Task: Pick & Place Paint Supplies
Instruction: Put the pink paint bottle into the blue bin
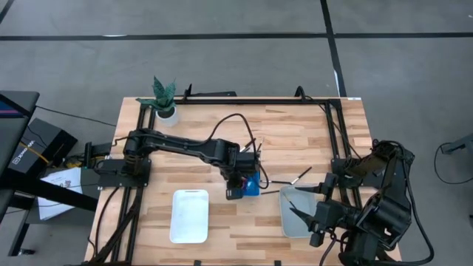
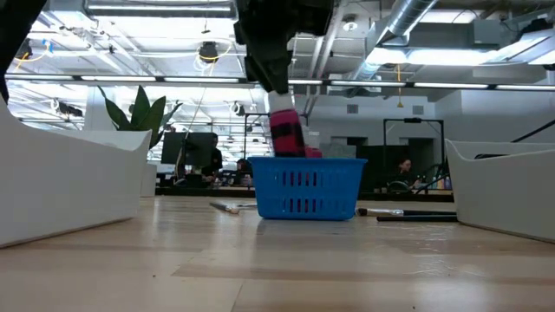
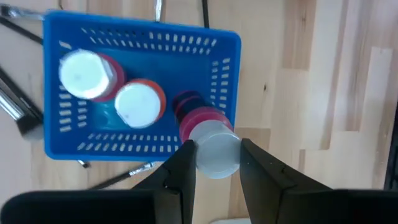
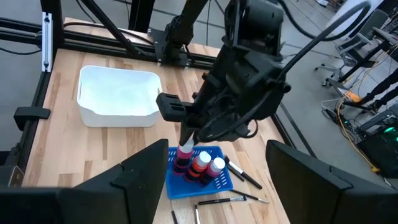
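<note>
On the near edge of the wooden table (image 1: 295,140), from front to back:

- White tray (image 1: 189,215), rectangular, left of centre, nothing seen in it. Well apart from the rack.
- Grey tray (image 1: 294,213), rectangular, right of centre, partly under the right arm.
- Right gripper (image 1: 316,238), parked over the grey tray; jaws part open, holding nothing.
- Blue rack (image 3: 140,93), rectangular, slotted walls, at mid-table between and just behind the two trays. Holds two upright red bottles (image 3: 140,103) with white caps, standing side by side and touching.
- Third red bottle (image 3: 208,138), white cap, clamped at the cap between the jaws of the left gripper (image 3: 216,163); jaws partly closed on it. Bottle tilted, at the rack's wall on the side nearest the gripper, its body above the rim in the low view (image 2: 287,132). Whether its base touches the rack floor cannot be told.
- Left arm (image 1: 181,145), reaching from the left rail across the table to the rack.
- Thin dark-handled brushes (image 3: 15,109), several, lying flat on the table around the rack: some just beside its far wall, others (image 4: 239,174) along the side toward the right arm. One brush (image 1: 295,177) lies apart, right of the rack.
- Small potted plant (image 1: 164,100), at the far left corner of the table.
</note>
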Controlling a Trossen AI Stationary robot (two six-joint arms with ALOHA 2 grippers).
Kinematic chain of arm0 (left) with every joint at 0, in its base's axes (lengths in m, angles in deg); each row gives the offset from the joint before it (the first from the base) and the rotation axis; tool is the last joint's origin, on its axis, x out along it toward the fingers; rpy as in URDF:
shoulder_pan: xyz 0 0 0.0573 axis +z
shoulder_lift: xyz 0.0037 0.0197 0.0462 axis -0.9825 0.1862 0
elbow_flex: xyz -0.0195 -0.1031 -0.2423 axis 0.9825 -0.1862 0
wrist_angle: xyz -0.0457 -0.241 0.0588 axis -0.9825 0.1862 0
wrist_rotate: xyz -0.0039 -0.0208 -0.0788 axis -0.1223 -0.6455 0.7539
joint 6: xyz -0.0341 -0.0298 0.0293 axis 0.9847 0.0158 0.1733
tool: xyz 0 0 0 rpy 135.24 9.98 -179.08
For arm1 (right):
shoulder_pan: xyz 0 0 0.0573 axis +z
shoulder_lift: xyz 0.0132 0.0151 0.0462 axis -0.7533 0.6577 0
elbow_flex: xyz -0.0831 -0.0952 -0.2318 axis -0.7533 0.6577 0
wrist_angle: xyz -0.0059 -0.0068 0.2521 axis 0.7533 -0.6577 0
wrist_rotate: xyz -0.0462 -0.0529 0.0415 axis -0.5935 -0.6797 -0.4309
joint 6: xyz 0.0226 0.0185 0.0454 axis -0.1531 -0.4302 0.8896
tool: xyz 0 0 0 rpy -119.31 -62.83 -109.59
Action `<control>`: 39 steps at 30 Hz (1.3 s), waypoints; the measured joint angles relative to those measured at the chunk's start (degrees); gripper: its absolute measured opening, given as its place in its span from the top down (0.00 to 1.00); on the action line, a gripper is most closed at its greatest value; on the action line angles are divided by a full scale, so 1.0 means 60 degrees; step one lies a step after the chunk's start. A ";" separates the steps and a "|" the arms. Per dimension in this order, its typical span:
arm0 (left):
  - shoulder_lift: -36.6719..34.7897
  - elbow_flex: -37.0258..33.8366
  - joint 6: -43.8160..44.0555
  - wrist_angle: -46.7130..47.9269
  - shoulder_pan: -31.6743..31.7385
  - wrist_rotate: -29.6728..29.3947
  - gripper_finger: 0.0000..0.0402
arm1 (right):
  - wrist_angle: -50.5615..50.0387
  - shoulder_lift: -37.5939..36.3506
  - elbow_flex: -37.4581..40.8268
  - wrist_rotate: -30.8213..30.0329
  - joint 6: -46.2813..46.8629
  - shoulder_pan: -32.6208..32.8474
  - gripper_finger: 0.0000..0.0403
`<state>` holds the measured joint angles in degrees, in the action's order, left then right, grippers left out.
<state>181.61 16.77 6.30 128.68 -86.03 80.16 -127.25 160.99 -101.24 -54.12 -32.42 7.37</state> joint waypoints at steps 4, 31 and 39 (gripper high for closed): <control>0.0000 -0.0331 0.0003 -0.0339 0.0021 0.0068 0.78 | 0.0001 0.0000 0.0000 0.0000 0.0000 -0.0002 0.34; -0.0062 -0.1320 0.0027 -0.1407 0.0199 0.0362 0.74 | -0.0001 0.0004 0.0004 0.0113 0.0000 0.0001 0.34; -0.0037 -0.1371 -0.0015 -0.1348 0.0197 0.0317 0.64 | 0.0001 0.0007 0.0011 0.0146 0.0000 -0.0001 0.34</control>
<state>181.39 8.55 6.21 120.60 -84.85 82.06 -127.24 161.03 -101.17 -53.24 -32.42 7.37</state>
